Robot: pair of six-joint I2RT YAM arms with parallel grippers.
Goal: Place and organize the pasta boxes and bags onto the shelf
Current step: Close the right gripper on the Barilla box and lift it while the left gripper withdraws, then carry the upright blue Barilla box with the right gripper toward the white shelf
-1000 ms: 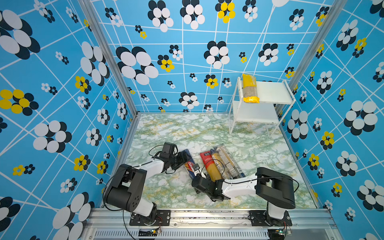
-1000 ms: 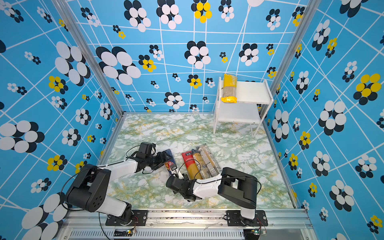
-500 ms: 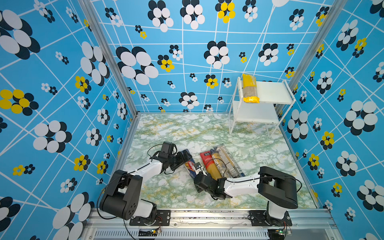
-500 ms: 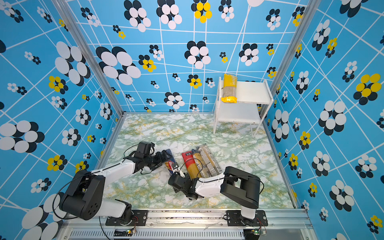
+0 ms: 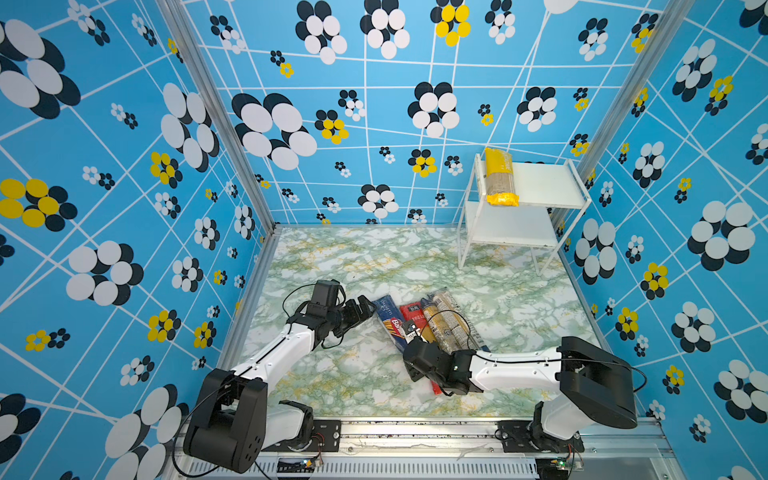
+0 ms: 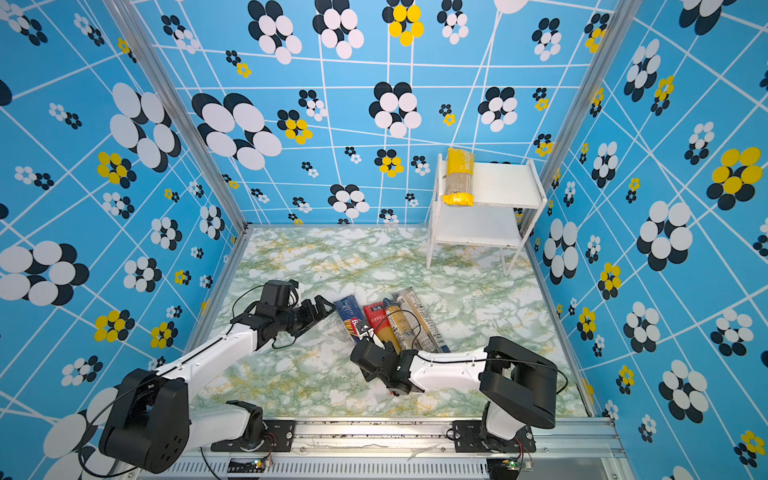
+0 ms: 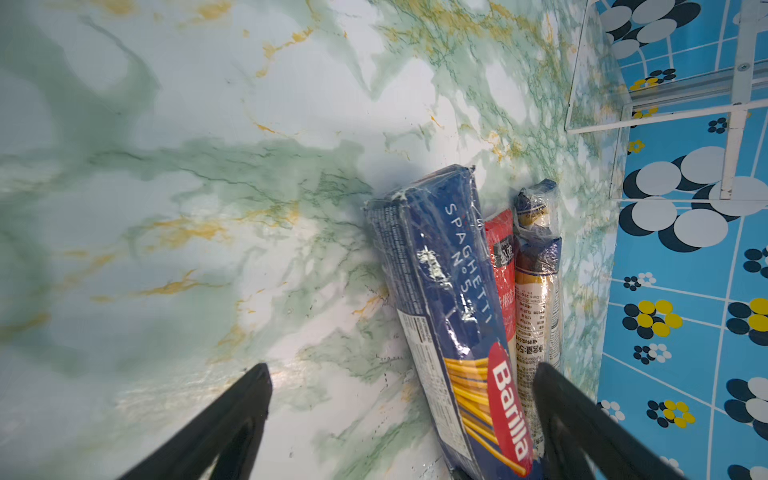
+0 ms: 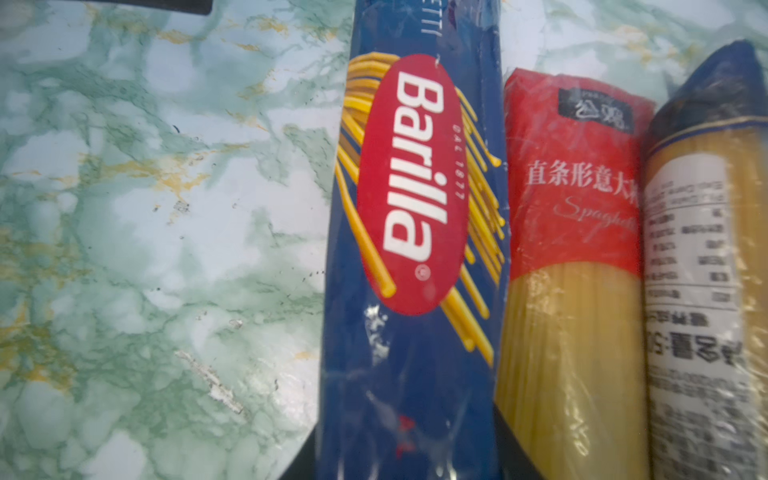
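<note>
Flagging slip risk: Barilla box, held up off surface beside red pack, well apart from shelf, is pinched toward one end by right hand; could be levered loose while lifted; left hand is held spread

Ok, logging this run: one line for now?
left fingers open by blue box | right fingers shut on it | yellow pack on shelf top | red pack, two clear packs on table
</note>
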